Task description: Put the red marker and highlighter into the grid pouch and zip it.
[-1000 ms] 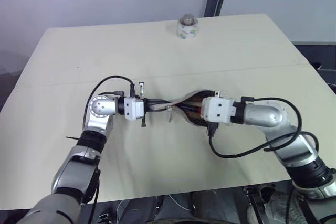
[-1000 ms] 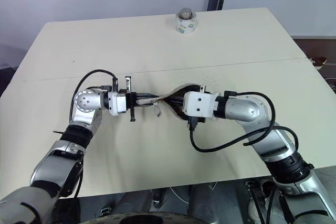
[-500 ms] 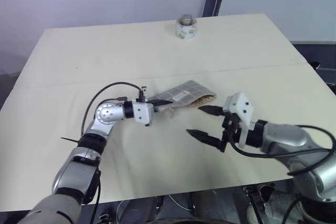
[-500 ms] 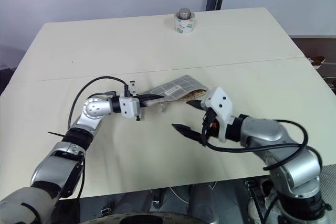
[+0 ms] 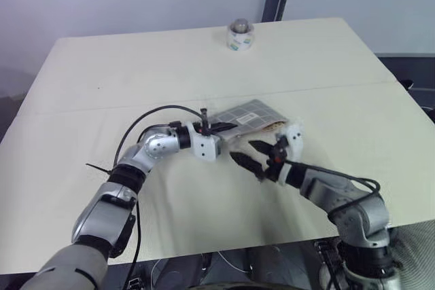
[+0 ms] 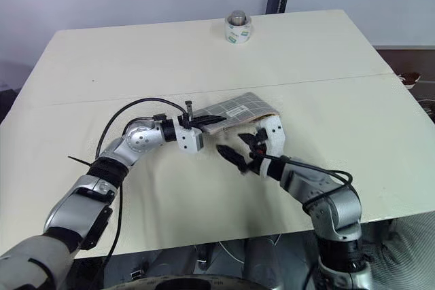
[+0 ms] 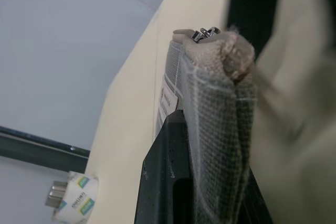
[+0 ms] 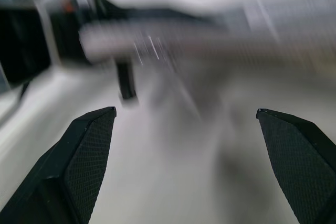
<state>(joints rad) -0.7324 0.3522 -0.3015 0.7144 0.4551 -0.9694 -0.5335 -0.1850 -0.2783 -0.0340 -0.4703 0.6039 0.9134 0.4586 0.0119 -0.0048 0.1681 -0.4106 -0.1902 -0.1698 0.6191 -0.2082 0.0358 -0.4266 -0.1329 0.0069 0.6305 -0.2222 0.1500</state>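
Observation:
The grid pouch (image 5: 255,114) is grey with white lines and a small white label, and it lies near the middle of the table. My left gripper (image 5: 221,130) is shut on its left end, pointing level to the right. In the left wrist view the pouch's (image 7: 210,114) pinched fabric stands between the fingers (image 7: 165,182), with a metal zipper pull (image 7: 206,32) at its far end. My right gripper (image 5: 250,153) hangs open just in front of the pouch, apart from it and holding nothing; its fingertips (image 8: 79,166) stand wide. The red marker and the highlighter are hidden.
A roll of tape (image 5: 239,36) with a metal cap stands at the far edge of the beige table (image 5: 136,73). A table seam runs across behind the pouch. A black cable loops over my left forearm.
My right gripper came away from the pouch's mouth, swung out, then moved back toward the pouch while rolling. The left gripper shifted right with the pouch's end, and the pouch now lies flatter.

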